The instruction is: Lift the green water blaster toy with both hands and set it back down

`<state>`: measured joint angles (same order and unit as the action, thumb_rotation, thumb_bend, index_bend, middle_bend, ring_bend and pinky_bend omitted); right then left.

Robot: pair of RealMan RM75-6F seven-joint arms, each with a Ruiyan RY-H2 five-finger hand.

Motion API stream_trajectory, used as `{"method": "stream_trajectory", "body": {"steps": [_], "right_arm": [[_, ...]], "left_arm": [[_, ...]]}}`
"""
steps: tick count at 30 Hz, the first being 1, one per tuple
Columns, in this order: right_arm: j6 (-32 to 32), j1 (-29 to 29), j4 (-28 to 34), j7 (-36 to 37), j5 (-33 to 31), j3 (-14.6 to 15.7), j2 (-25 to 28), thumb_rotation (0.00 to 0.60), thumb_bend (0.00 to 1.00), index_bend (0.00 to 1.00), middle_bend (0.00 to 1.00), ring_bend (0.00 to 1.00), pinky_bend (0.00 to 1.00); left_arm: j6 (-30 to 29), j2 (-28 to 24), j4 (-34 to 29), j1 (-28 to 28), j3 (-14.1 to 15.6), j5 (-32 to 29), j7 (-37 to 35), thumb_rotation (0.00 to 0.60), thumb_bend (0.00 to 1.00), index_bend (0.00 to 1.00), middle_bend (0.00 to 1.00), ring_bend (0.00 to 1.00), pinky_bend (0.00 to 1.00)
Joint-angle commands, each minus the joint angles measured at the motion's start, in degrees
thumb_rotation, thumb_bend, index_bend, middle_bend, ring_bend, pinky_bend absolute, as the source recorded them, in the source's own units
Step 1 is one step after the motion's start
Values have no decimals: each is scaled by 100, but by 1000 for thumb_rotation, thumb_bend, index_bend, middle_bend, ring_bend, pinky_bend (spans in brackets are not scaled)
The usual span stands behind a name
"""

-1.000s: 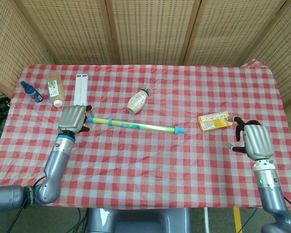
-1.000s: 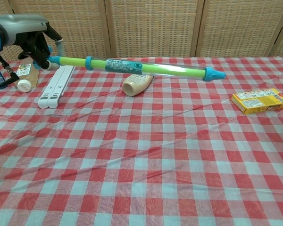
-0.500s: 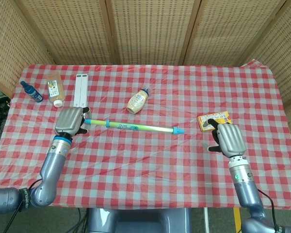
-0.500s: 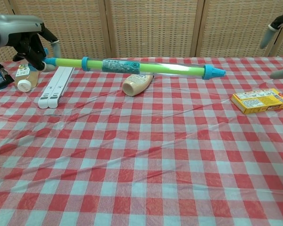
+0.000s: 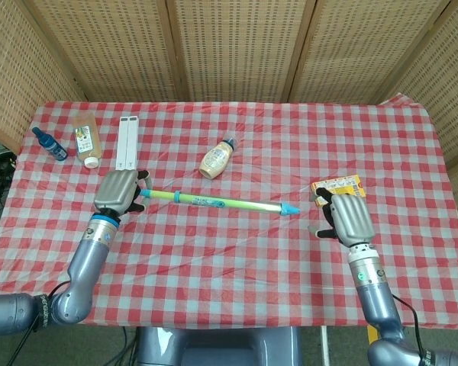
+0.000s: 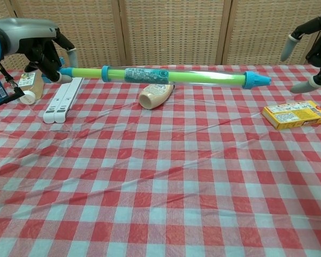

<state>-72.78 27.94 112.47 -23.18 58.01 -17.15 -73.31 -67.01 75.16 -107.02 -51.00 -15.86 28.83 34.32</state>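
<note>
In the head view, the left robot hand [image 5: 116, 191] is wrapped around the handle end of the green water blaster toy [image 5: 217, 202], which stretches from that hand toward the right across the middle of the tabletop [image 5: 229, 259] covered in red-and-white checked cloth. The toy's blue nozzle tip points toward the right robot hand [image 5: 346, 216], which is released, its fingers spread and holding nothing; it sits a little apart from the tip, not touching it. Just behind this hand lies a yellow box [image 5: 337, 187]. A beige squeeze bottle [image 5: 217, 158] lies on its side behind the toy's middle. At the far left stand a small dark blue bottle [image 5: 49, 144] and a juice bottle [image 5: 85, 139] lying flat, with a white folded strip [image 5: 127, 141] beside them.

In the chest view, the left robot hand [image 6: 48, 51] at upper left is grasping the blue end of the green water blaster toy [image 6: 166, 76], and the toy hangs nearly level in the air above the cloth, clear of the tabletop [image 6: 160, 187]. The beige squeeze bottle [image 6: 154, 96] lies below and behind its mid-section. The right robot hand [image 6: 310, 48] shows at the upper right edge with fingers apart and nothing between them, well to the right of the toy's blue nozzle. The yellow box [image 6: 296, 114] rests on the cloth below it. The white folded strip [image 6: 62, 99] and the juice bottle [image 6: 30, 88] lie under the left robot hand.
</note>
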Motion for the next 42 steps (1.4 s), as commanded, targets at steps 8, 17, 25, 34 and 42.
{"method": "stream_trajectory", "body": {"steps": [8,17,25,34,42], "right_arm": [[-55,101,65,76,-73,-40,-106,600,362,468,1000,1000,567],[61,162,155,288,-265,-70,-77,600,379,467,1000,1000,567],[99,204,180,393,-316,-84,-9,600,390,466,1000,1000,568],[150,219,116,481,-365,-26,14,600,422,459,1000,1000,568],[195,217,88,566,-382,41,13,600,440,458,1000,1000,568]], "left_arm": [[46,122,35,-137,-57,-135,6,600,647,875,930,873,773],[73,259,107,-328,-138,-273,60,600,647,874,930,872,773],[72,339,98,-478,-154,-411,166,600,647,873,930,873,773],[6,327,17,-537,-179,-464,183,600,648,872,930,873,773],[-6,283,7,-525,-166,-469,130,600,647,872,930,873,773]]}}
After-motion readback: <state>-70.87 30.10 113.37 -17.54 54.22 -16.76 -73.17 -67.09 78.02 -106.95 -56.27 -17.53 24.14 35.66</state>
